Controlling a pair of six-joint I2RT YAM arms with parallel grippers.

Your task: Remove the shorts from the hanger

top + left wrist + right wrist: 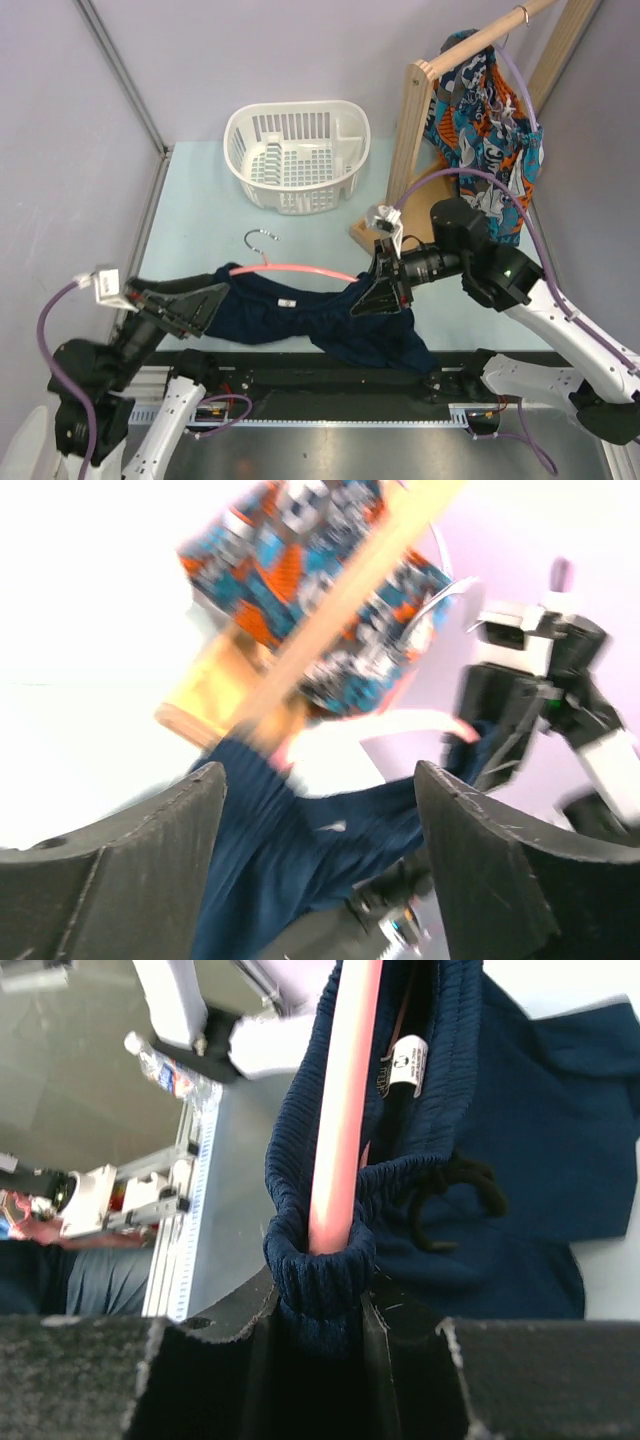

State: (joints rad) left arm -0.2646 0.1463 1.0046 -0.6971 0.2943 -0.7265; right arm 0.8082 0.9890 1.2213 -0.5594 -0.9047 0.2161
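The colourful shorts [490, 110] hang from the wooden rail at the top right, on a thin lavender hanger [518, 85]; no gripper touches them. In the blurred left wrist view the shorts [330, 570] show behind the rail. A navy garment [300, 315] on a pink hanger [300, 270] is stretched between my arms. My right gripper [362, 305] is shut on its waistband [320, 1270], with the pink hanger's end [345, 1110] inside the fold. At the garment's left end my left gripper [222, 298] is open, the navy cloth [270, 850] lying between its fingers.
A white slatted basket [298, 155] stands at the back of the table. The wooden rack post [410, 130] rises at the right. The pink hanger's metal hook [262, 240] sticks out in the air above the table behind the garment. Lavender cables loop from both wrists.
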